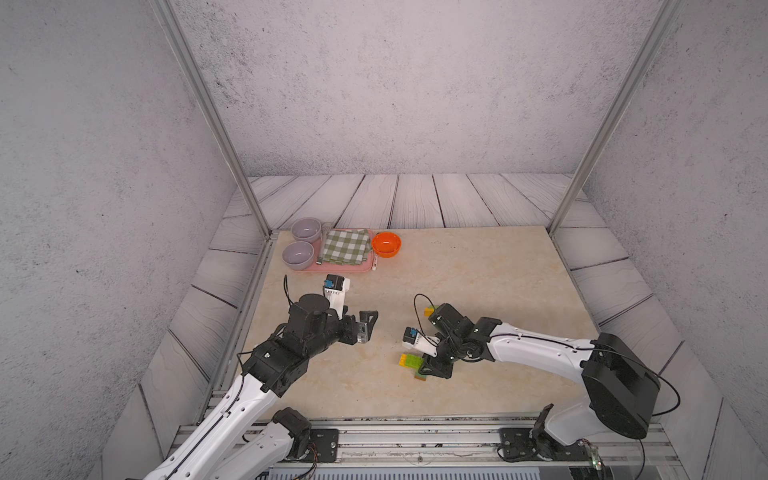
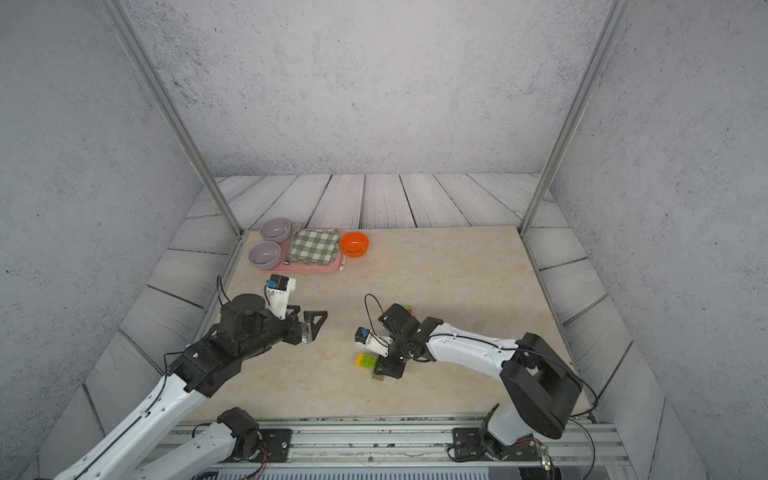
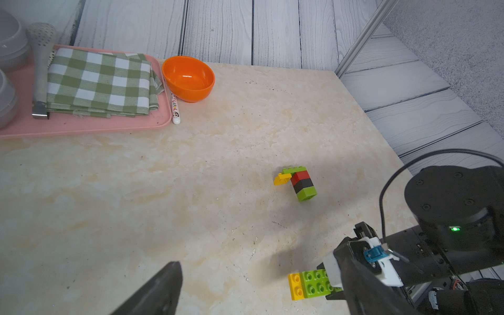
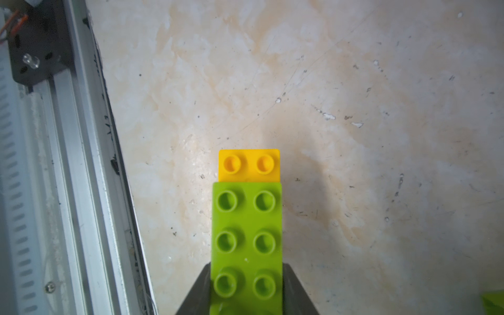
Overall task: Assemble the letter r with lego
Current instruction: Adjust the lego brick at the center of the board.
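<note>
Nearest, the right end effector (image 4: 246, 289) is clenched on the long lime green brick (image 4: 246, 231), whose free end joins a yellow brick (image 4: 249, 165), low near the front of the table (image 3: 136, 191). Beyond, the left end effector (image 1: 366, 325) hangs released, holding nothing. Farther back lies a small lime, red, black and yellow stack (image 3: 300, 184). Farthest, an orange bowl (image 3: 188, 77) sits just beside a pink tray (image 3: 81, 126).

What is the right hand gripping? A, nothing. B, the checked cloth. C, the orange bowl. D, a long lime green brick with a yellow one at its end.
D: the right hand clamps both sides of the lime green brick, with the yellow brick at its far end.
</note>
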`<state>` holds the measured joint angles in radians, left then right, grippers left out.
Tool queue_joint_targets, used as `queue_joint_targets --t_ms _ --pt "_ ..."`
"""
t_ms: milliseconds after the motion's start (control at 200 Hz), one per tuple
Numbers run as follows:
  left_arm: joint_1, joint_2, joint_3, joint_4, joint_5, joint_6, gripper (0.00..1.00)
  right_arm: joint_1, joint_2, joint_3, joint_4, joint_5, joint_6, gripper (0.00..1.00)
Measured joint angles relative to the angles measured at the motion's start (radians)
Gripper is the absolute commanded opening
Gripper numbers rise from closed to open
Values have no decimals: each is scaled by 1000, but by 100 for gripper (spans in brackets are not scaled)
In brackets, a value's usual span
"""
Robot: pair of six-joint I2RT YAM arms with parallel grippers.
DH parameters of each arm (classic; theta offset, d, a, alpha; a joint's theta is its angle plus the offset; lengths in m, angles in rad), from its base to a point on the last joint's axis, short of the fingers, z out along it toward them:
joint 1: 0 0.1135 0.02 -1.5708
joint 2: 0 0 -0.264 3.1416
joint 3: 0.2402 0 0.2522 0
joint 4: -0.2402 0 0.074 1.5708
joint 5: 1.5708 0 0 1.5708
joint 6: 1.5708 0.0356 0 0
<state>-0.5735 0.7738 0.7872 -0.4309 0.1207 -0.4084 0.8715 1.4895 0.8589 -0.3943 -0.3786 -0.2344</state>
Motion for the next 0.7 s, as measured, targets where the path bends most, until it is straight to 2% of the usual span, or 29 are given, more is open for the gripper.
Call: queue_joint_targets --t_ms 140,240,395,535,701 --pt "6 2 0 -4 0 -3 96 -22 -6 -8 81 -68 116 28" --pt "11 6 0 -7 2 -8 96 -79 8 -10 151 -147 222 28" --pt "13 8 0 -7 7 -14 96 -182 123 28 232 -299 374 31" --pt "17 11 0 -10 7 -19 96 -234 253 138 216 -397 433 35" --pt "19 11 0 -18 8 -20 96 -253 325 238 163 -463 441 39"
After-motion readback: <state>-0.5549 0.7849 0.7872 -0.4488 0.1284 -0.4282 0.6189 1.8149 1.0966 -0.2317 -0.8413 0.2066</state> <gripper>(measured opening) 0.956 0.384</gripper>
